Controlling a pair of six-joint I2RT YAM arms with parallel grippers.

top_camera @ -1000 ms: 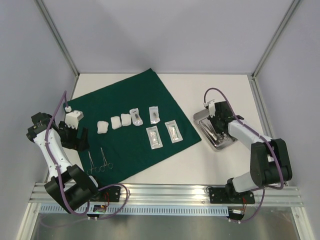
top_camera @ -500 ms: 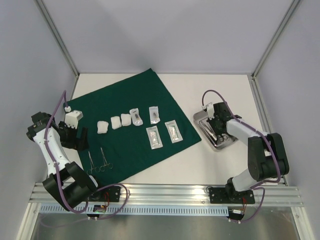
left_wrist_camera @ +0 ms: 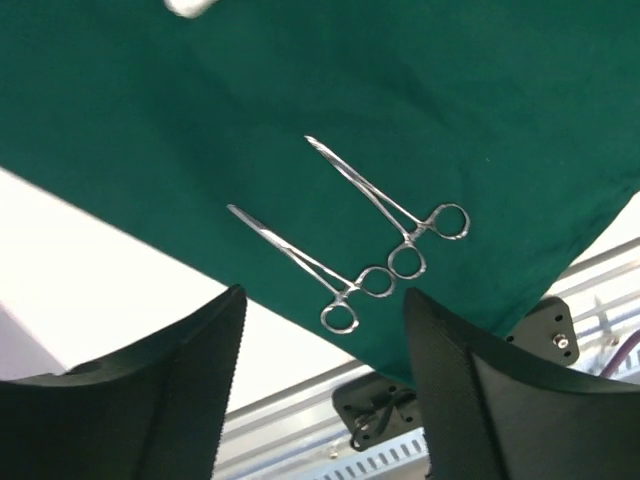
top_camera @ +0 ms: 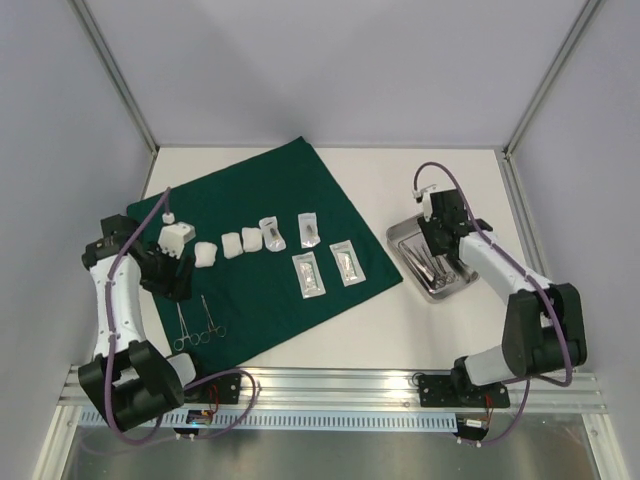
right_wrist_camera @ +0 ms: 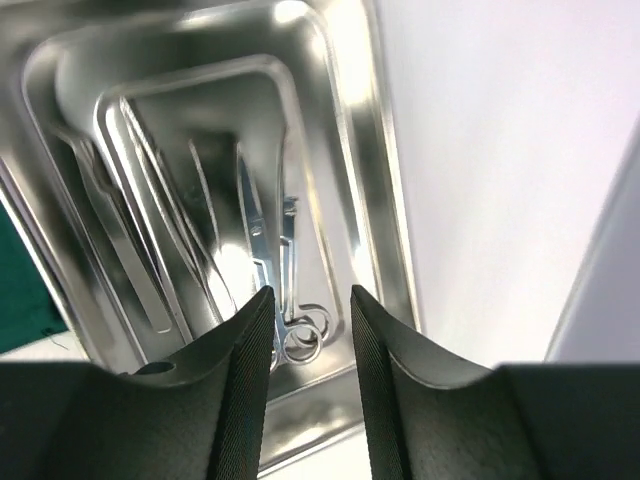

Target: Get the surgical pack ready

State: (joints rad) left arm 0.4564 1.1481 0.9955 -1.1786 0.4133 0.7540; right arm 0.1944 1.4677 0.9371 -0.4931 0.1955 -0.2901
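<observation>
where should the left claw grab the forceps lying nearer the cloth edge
Grip the forceps at mid-shank, coming straight down with the left claw closing across the thin width. It lies flat on the green cloth, so a side approach would likely find nothing to catch. Its rings crowd those of the second forceps, but the shanks have a gap between them.

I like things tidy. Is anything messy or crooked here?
The green cloth and the metal tray: they lie slanted to the table edges. The gauze, pouches and two forceps lie in neat rows on the cloth; nothing looks spilled.
</observation>
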